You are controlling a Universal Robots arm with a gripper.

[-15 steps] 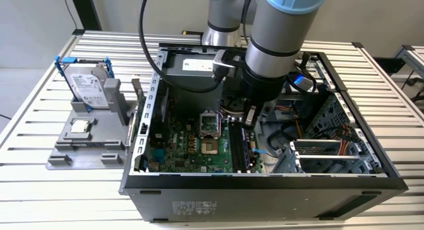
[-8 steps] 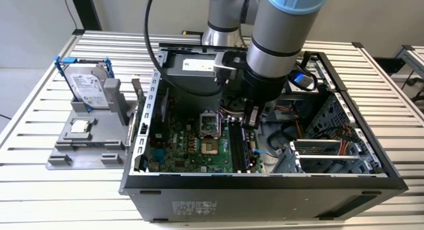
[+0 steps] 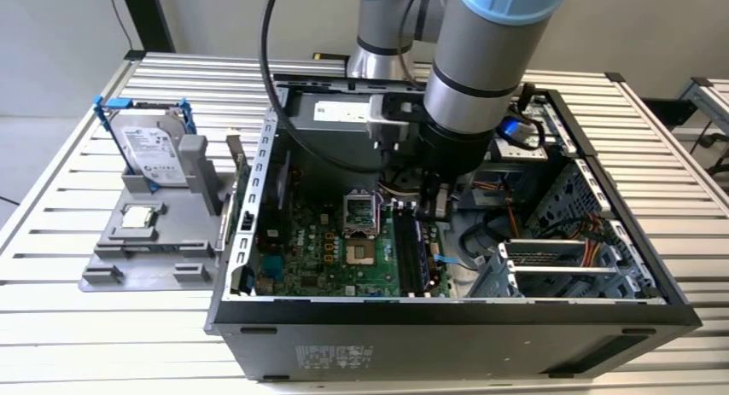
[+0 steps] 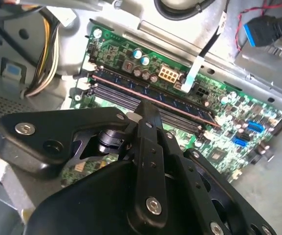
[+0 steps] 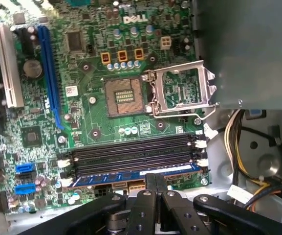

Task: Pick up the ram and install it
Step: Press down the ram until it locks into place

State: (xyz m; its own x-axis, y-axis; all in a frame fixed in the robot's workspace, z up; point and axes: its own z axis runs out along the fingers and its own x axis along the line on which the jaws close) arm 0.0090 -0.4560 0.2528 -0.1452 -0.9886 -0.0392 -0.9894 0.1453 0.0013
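Observation:
The ram (image 5: 126,176) is a long dark stick with a bluish label strip. It stands on edge in the outermost of the black memory slots (image 5: 131,154) on the green motherboard, and its chips (image 4: 175,100) show in the second wrist view. My gripper (image 5: 156,178) is low inside the open computer case (image 3: 456,314), directly over the stick near its middle. Its two black fingers (image 4: 148,110) are pressed together with nothing between them. Whether the tips touch the stick's top edge cannot be told. In the exterior view the gripper (image 3: 436,209) hangs over the slots.
An open CPU socket (image 5: 126,95) lies beside the slots. Yellow and black cable bundles (image 5: 243,156) and a metal drive cage (image 3: 558,271) crowd the case's right side in the exterior view. Outside the case, at the exterior view's left, a grey stand (image 3: 148,241) holds a silver hard drive (image 3: 154,148).

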